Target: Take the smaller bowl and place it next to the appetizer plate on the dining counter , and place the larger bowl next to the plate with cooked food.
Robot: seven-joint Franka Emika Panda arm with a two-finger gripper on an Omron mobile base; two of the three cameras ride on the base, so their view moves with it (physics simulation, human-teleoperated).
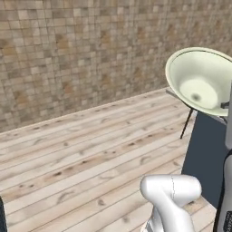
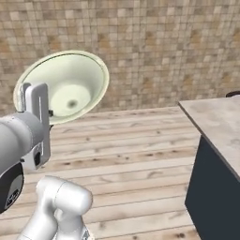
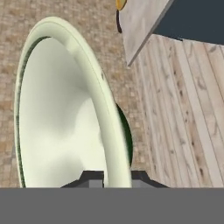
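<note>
the gripper [image 3: 111, 178] pinches the rim of the larger bowl [image 2: 65, 86], held tilted in the air near the dining counter [image 2: 218, 124].

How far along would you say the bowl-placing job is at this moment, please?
Done: nothing I can confirm; the smaller bowl isn't visible. In hand: the larger bowl is gripped by its rim in the gripper, tilted above the wooden floor. Left: carry it to the dining counter and set it down.

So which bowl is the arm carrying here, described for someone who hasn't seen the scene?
Above the plank floor, left of the dining counter, the gripper is shut on the larger bowl. It is wide and cream-white with a pale green inside, tipped on its side.
</note>
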